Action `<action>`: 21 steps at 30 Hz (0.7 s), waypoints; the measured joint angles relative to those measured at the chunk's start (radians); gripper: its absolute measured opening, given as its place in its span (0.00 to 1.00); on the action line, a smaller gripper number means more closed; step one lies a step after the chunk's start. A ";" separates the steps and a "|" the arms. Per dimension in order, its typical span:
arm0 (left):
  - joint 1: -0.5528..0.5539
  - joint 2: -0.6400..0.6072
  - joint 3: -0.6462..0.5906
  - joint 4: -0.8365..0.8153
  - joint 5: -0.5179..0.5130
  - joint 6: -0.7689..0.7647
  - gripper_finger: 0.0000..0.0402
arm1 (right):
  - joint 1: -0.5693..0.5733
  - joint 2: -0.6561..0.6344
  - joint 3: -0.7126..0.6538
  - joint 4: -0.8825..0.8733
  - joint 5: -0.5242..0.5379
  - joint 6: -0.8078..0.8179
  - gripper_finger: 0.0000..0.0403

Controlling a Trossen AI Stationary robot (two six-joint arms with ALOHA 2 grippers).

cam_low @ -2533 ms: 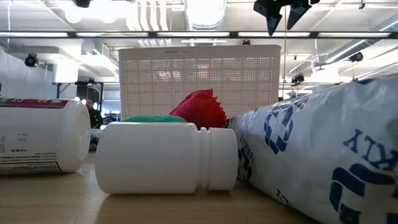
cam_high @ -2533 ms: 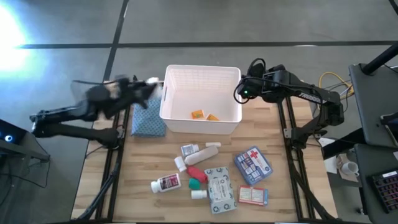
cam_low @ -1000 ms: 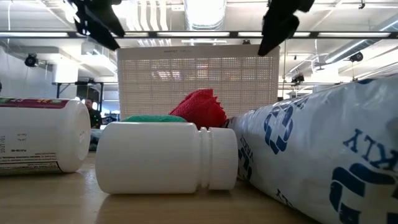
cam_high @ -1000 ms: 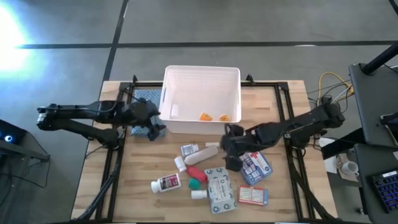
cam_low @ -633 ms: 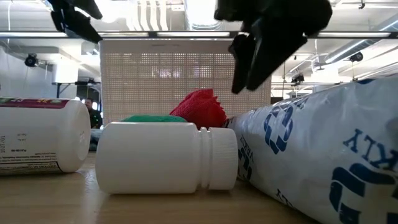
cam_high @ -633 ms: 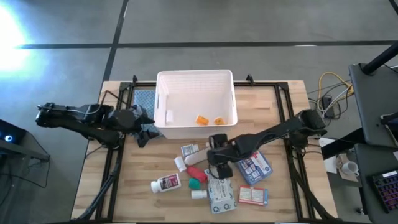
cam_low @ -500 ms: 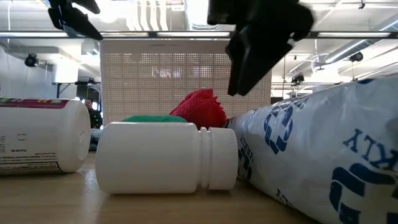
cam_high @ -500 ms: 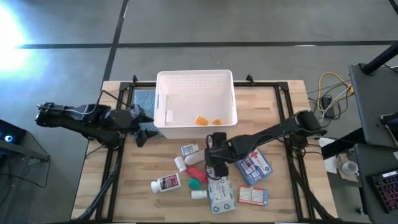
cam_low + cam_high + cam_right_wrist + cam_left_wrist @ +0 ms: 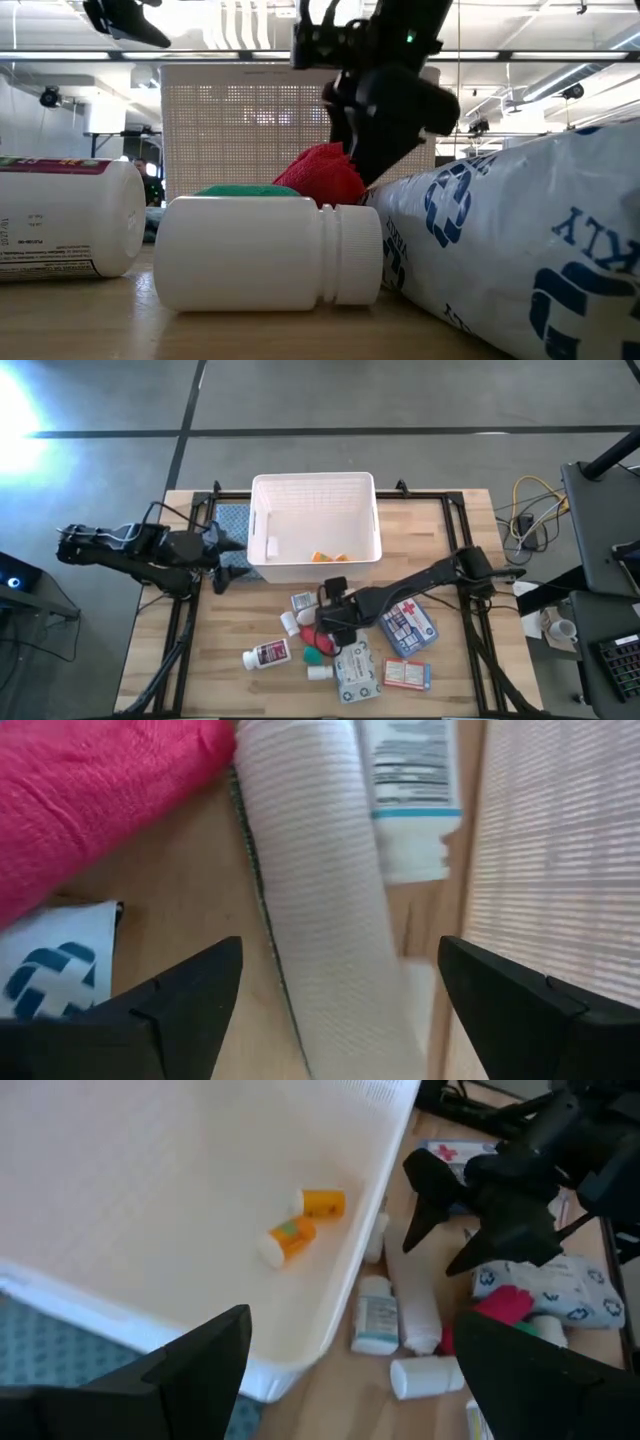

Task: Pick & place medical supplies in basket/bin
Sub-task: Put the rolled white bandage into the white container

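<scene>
The medical supplies lie in a cluster on the near half of the table: white pill bottles [image 9: 268,654], a red tube [image 9: 314,637], a green cloth roll, a grey-white packet [image 9: 355,668], a blue red-cross pouch [image 9: 408,624] and a white-red box [image 9: 406,674]. The white basket/bin [image 9: 312,485] stands behind them and holds two orange bottles [image 9: 305,1220]. My right gripper [image 9: 340,945] is open low over the cluster. Its fingers stand on either side of a white ribbed roll [image 9: 320,890]. My left gripper [image 9: 224,558] is open beside the bin's left wall.
A blue patterned cloth [image 9: 232,517] lies on the table against the bin's left wall, under my left gripper. The bin's lattice wall [image 9: 560,850] rises close beside my right gripper. Bare wood shows along the table's near left [image 9: 200,670].
My right gripper has swept toward the table's left edge and come down from near the bin's right rim, and it now stands over the white roll and red tube. The bin has slid a little toward the table's left edge. My left gripper has drawn back a little toward the left edge.
</scene>
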 joint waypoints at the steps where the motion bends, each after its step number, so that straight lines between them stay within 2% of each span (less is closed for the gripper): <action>1: -0.004 -0.007 0.000 -0.015 -0.001 -0.021 0.80 | 0.000 0.013 0.004 -0.001 0.000 0.003 0.81; 11: -0.091 -0.093 0.000 -0.080 0.001 -0.139 0.80 | -0.012 0.110 0.078 -0.005 -0.056 0.085 0.79; 15: -0.092 -0.116 0.000 -0.081 0.000 -0.157 0.80 | -0.027 0.116 0.090 -0.004 -0.070 0.136 0.70; 21: -0.092 -0.137 0.000 -0.081 0.001 -0.157 0.80 | -0.050 0.116 0.089 -0.012 -0.081 0.226 0.48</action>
